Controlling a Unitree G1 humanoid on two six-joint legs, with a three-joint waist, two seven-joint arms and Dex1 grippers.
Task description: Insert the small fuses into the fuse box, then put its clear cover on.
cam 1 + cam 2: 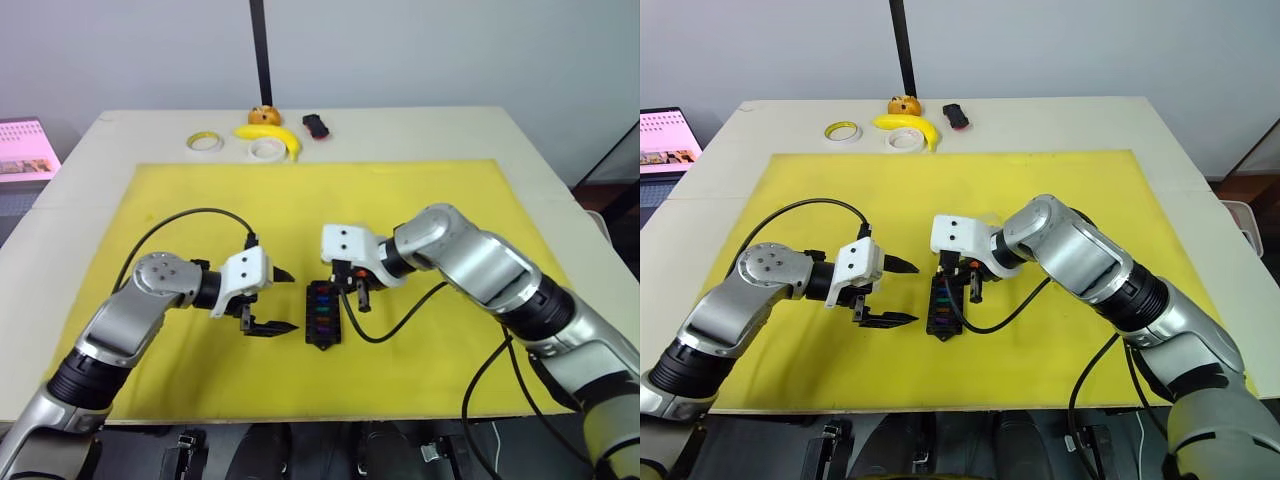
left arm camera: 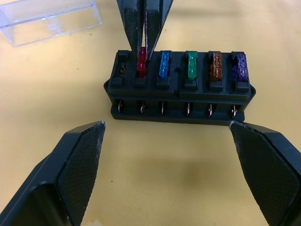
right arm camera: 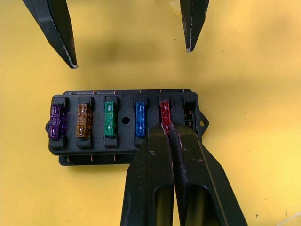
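The black fuse box (image 1: 322, 314) lies on the yellow mat (image 1: 450, 200) between my two grippers. Its slots hold purple (image 3: 55, 120), orange (image 3: 83, 120), green (image 3: 109, 118), blue (image 3: 140, 118) and red (image 3: 164, 113) fuses, and the end slot (image 3: 189, 109) beyond the red one is empty. My right gripper (image 3: 168, 128) is shut, with its tips on the red fuse. My left gripper (image 1: 290, 300) stands open just to the left of the box and touches nothing. The clear cover (image 2: 49, 19) lies on the mat beyond the box.
At the table's far edge are two tape rolls (image 1: 205, 141) (image 1: 267, 149), a banana (image 1: 272, 134), an orange object (image 1: 262, 115) and a small black-red object (image 1: 316, 125). A pink screen (image 1: 25, 148) stands off the table's left. Black cables loop over the mat by both arms.
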